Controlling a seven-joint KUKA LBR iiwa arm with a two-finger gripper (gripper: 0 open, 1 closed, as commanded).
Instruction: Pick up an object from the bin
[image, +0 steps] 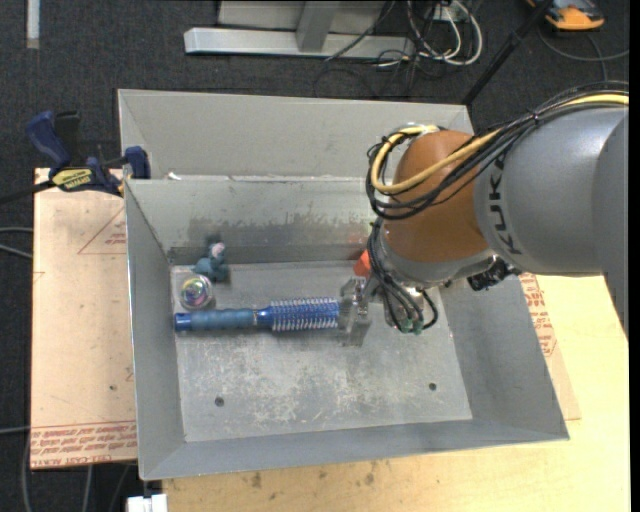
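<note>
We see the bin (300, 405) as a grey sheet-metal tray with a flat, scuffed matte floor and four smooth walls that slope outward to a sharp rim.

The arm enters from the right. Its wrist carries a rounded, glossy orange cover (435, 205), with yellow and black cables (398, 160) looped over it. The gripper (354, 318) hangs below the cover, low over the floor near the middle of the bin. We cannot tell whether it is apart, together or clamped on anything.

The task's thing nearest the gripper is a blue hairbrush (262, 318). It lies flat across the floor with its smooth cylindrical handle to the left and its ribbed, bristled head to the right. The end of the head reaches the gripper, and we cannot tell if they touch.

Just above the tip of the handle lies a small round shiny thing (195, 292). A small teal figure (212, 260) stands beside it, near the foot of the far wall. A small orange-red piece (363, 263) shows at the edge of the wrist, and we cannot tell its kind.

The floor on the near side of the brush is bare up to the near wall. The floor to the right of the gripper is bare up to the right wall.
</note>
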